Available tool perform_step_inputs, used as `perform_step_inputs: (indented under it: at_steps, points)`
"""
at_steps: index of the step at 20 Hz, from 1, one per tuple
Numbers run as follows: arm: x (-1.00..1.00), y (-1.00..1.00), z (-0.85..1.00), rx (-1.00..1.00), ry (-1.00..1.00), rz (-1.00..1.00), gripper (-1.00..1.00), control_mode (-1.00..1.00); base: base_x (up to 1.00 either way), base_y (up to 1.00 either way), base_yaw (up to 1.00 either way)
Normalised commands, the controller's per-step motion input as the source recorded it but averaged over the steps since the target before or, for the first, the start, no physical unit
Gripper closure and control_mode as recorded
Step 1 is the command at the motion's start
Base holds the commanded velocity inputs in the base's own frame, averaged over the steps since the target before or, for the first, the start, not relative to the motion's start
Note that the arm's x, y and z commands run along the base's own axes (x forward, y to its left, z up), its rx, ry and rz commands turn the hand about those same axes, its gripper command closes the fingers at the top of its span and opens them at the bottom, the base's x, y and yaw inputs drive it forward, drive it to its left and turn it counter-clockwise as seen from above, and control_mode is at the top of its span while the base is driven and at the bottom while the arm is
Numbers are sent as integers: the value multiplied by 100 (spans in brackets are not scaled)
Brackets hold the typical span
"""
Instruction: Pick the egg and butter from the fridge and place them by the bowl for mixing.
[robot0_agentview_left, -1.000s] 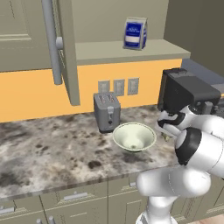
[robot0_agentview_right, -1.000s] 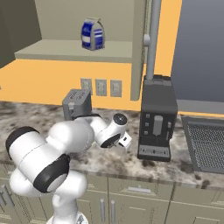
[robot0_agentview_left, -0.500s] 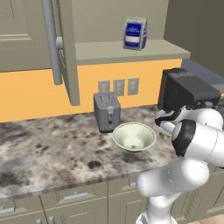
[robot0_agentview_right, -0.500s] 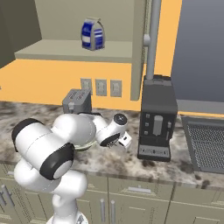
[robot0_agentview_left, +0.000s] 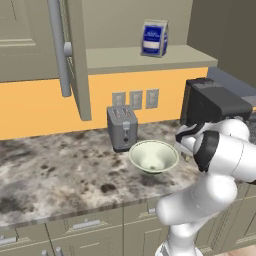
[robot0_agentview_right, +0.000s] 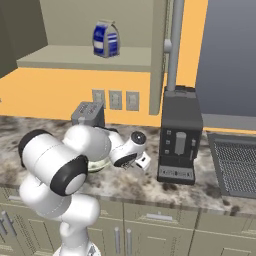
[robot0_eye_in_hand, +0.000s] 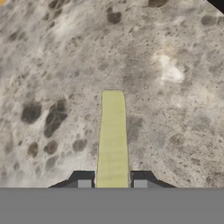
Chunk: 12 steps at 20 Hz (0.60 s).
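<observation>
Butter (robot0_eye_in_hand: 113, 138) sits pinched between your fingers (robot0_eye_in_hand: 84, 183), sticking straight out over the speckled desk (robot0_eye_in_hand: 52, 65). Your fingers are squeezed narrow on it. You are at the carry-and-put-down step, I think. The bowl (robot0_agentview_left: 153, 156) rests on the desk in front of the toaster (robot0_agentview_left: 122, 127), and your hand hangs just to its right, near the black coffee machine (robot0_agentview_right: 180, 135). Next, you likely need to lower the butter gently onto the desk beside the bowl, then let go. I see no egg by the bowl.
</observation>
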Motion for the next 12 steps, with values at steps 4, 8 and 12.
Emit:
perform_step_inputs:
  at_steps: [4, 8, 12]
  points:
    - [3, 0, -8, 3, 0, 0, 100, -100, 0, 0, 0]
    - [0, 2, -6, 4, 0, 0, -100, -100, 0, 0, 0]
    - [0, -2, 0, 6, 0, 0, -100, -100, 0, 0, 0]
